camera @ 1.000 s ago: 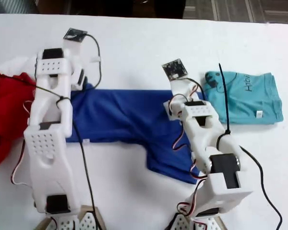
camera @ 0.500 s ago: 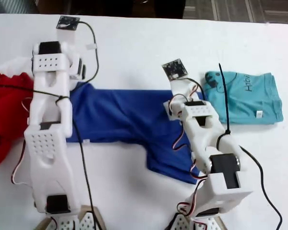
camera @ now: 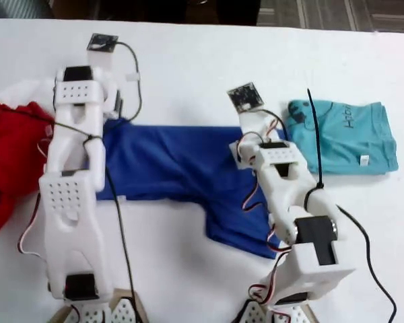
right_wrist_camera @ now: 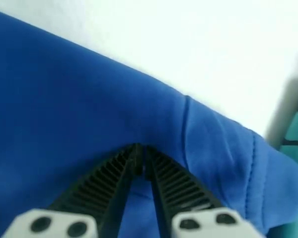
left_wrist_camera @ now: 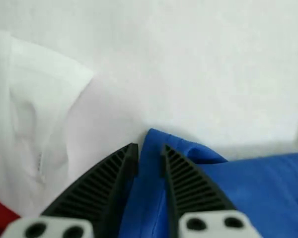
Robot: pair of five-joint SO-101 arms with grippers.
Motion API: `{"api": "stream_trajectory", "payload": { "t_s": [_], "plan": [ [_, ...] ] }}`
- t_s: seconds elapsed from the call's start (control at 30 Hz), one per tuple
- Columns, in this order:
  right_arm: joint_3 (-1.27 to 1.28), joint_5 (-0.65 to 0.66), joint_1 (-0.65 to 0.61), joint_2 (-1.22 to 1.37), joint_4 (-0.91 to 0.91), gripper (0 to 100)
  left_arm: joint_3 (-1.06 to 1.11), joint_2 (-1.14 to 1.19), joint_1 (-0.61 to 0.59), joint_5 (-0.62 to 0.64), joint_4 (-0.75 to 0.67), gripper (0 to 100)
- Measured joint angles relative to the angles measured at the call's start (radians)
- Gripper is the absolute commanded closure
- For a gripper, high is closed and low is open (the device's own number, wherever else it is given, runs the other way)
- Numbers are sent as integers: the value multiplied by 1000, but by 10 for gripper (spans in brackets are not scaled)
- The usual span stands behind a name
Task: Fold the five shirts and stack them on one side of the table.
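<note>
1. Blue shirt [camera: 175, 161]: unfolded, lying mid-table [camera: 188, 60]. Its long axis runs side to side, from your left arm across to your right arm. One broad flap extends toward the right arm's base.
2. Red shirt [camera: 10, 155]: unfolded heap at the table's left edge, outboard of your left arm and well apart from the right arm.
3. Teal shirt [camera: 343, 138]: folded into a flat rectangle on the right side, just beside the blue shirt's right end. Treat it as the likely start of the stack.
4. White shirt [left_wrist_camera: 35, 114]: crumpled and pale against the table, beyond the red one and near the blue shirt's far-left corner.
5. Left gripper [left_wrist_camera: 149, 153]: at the blue shirt's far-left corner, fingers drawn close with the raised corner of blue cloth nipped between them.
6. Right gripper [right_wrist_camera: 140, 153]: on the blue shirt's far edge near its right end, fingers pressed together on a pucker of blue cloth.
   - Both grips sit on the far long edge, so the cloth lies from each gripper back toward the arm bases.
   - You would probably fold across the short axis, drawing both ends toward the bases together.
</note>
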Motion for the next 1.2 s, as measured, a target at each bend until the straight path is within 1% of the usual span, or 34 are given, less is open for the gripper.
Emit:
{"api": "stream_trajectory", "payload": {
  "t_s": [0.37,0.53,0.9,0.97,1.07,1.13,1.2],
  "plan": [
    [0,0,0,0,0,978,0,0,-2,-6,9,865],
    [0,0,0,0,0,978,-54,3,15,-6,101,865],
    [0,0,0,0,0,978,-86,117,23,-5,94,869],
    [0,0,0,0,0,978,-86,118,23,-5,94,881],
    [0,0,0,0,0,978,-87,118,26,-5,94,981],
    [0,0,0,0,0,978,-87,118,29,-3,89,962],
    [0,0,0,0,0,978,-87,120,29,-3,72,975]
  ]
}}
